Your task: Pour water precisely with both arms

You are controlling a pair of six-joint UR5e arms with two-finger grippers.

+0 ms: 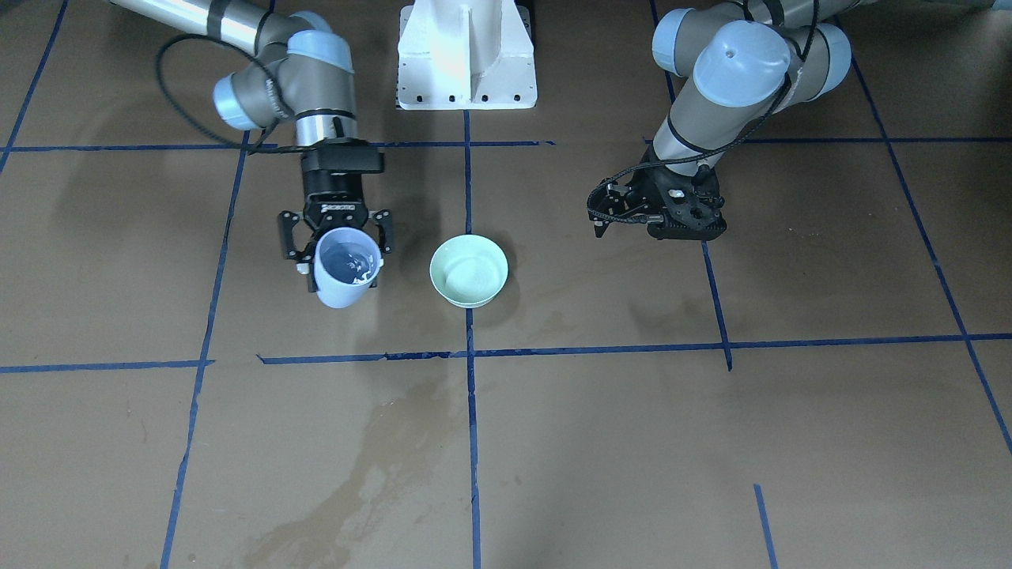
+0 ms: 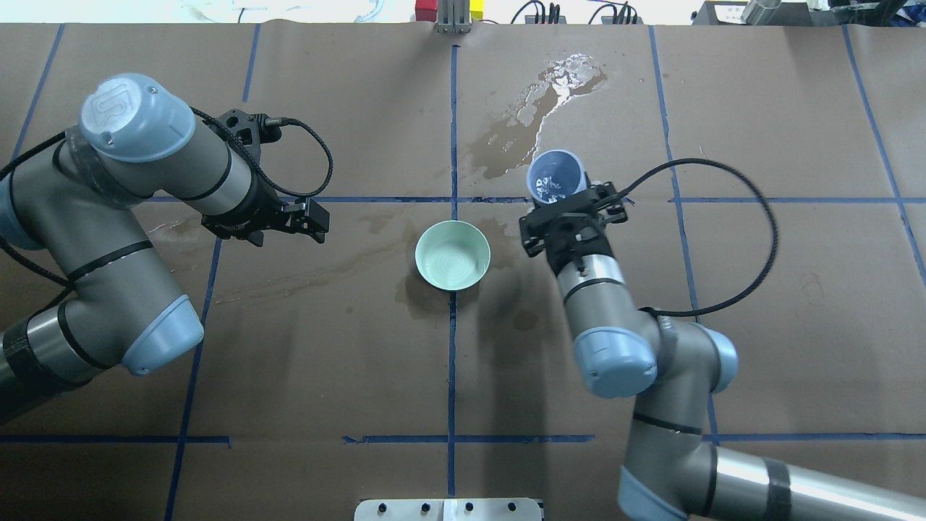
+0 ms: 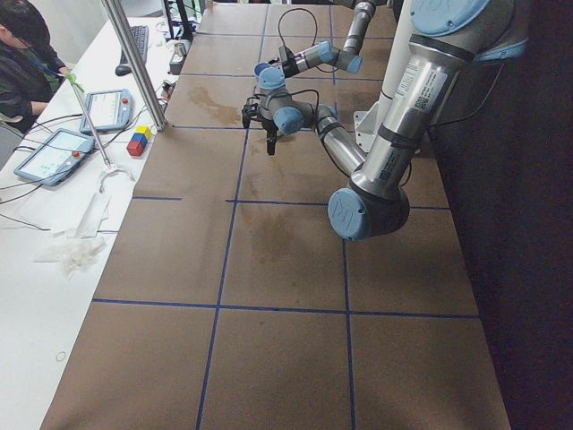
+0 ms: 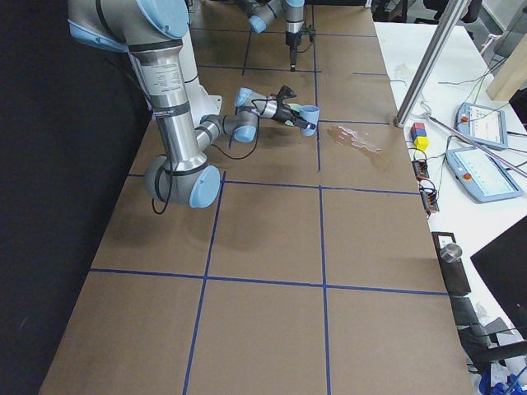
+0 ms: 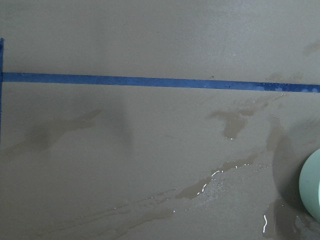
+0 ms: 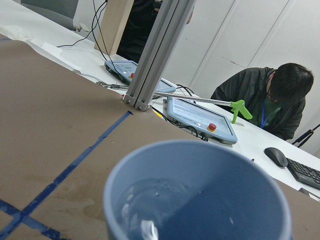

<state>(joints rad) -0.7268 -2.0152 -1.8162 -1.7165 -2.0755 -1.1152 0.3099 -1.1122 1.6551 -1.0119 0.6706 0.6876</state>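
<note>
My right gripper (image 1: 341, 254) (image 2: 566, 211) is shut on a pale-blue cup (image 1: 345, 273) (image 2: 555, 179), holding it near its rim beside a pale-green bowl (image 1: 469, 270) (image 2: 453, 255). The cup is apart from the bowl and not over it. Water (image 6: 150, 207) shows as a faint sheen inside the cup (image 6: 200, 195). The bowl stands on the centre tape line. My left gripper (image 1: 602, 221) (image 2: 318, 221) hangs low on the bowl's other side, empty, with its fingers wide open. The left wrist view shows wet paper and the bowl's edge (image 5: 312, 187).
Wet stains mark the brown paper (image 2: 539, 108) (image 1: 371, 466) (image 5: 200, 187). The white pedestal (image 1: 466, 55) stands at the robot's base. An aluminium post (image 4: 428, 66), tablets (image 4: 486, 177) and an operator (image 3: 27, 54) are along the table's far side.
</note>
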